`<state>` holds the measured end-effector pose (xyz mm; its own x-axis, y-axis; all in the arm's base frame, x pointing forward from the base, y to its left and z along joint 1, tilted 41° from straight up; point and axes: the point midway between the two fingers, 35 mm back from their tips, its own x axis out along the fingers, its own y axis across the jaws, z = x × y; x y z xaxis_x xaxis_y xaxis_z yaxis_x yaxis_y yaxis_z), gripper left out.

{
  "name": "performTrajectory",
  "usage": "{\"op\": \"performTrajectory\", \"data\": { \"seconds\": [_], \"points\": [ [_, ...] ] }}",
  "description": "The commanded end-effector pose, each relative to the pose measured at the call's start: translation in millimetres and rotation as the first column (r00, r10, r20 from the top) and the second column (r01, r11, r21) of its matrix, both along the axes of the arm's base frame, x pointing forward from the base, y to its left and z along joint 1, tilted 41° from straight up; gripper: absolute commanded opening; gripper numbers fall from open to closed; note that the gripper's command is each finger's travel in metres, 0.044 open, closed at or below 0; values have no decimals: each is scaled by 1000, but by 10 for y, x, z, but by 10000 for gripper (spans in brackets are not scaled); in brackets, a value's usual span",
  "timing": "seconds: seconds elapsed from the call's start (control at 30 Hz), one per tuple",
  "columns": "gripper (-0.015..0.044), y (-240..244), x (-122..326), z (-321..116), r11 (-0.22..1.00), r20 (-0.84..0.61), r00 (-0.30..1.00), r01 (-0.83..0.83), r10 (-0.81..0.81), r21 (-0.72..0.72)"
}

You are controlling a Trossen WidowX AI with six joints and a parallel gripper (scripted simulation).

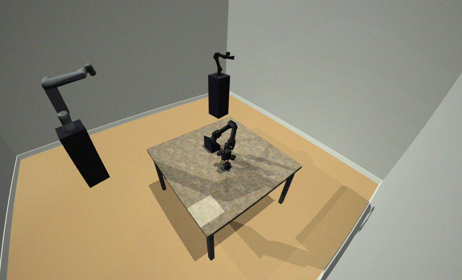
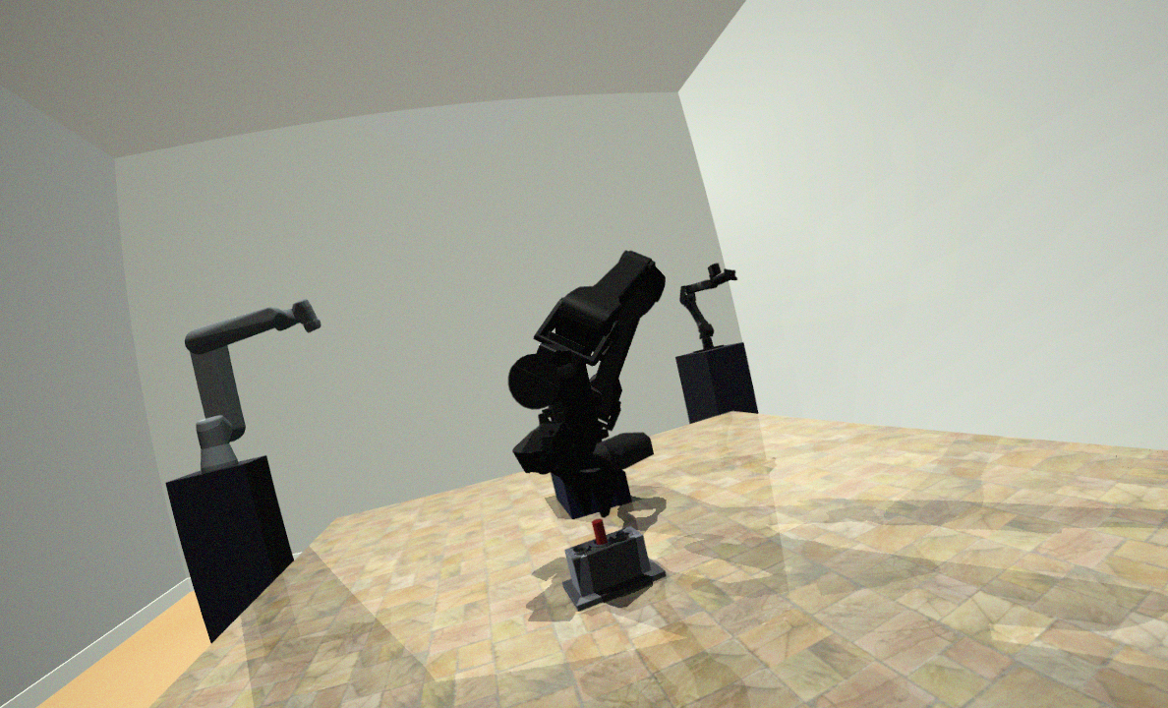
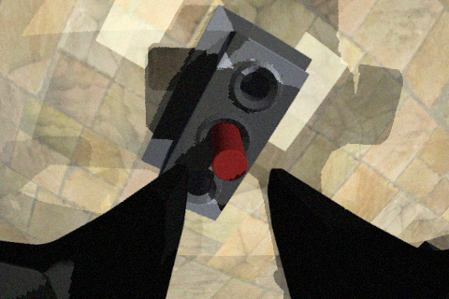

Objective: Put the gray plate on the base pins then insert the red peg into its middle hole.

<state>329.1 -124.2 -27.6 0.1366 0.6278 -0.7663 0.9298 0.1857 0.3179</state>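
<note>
The gray plate is a thick block with three round holes. It sits flat on the dark base, whose rim shows around its foot. The red peg stands in the plate's middle hole with a short part above the top; its lower end is hidden inside. My gripper is open just above the peg. In the wrist view its fingertips stand apart, with a gap on both sides of the peg's top, touching neither side.
The tiled table bears the assembly near its middle, with my arm's dark mount behind it. A gray arm and a small black arm stand on pedestals beyond the table.
</note>
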Motion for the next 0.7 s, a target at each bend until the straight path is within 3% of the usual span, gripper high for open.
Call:
{"op": "performTrajectory", "data": {
  "seconds": [0.0, 0.67],
  "points": [
    [150, -1, -1, 1, 1000, 0, 1000, 0, 0, 0],
    [150, -80, -16, 89, 1000, -2, 1000, 3, -3, 3]
  ]
}}
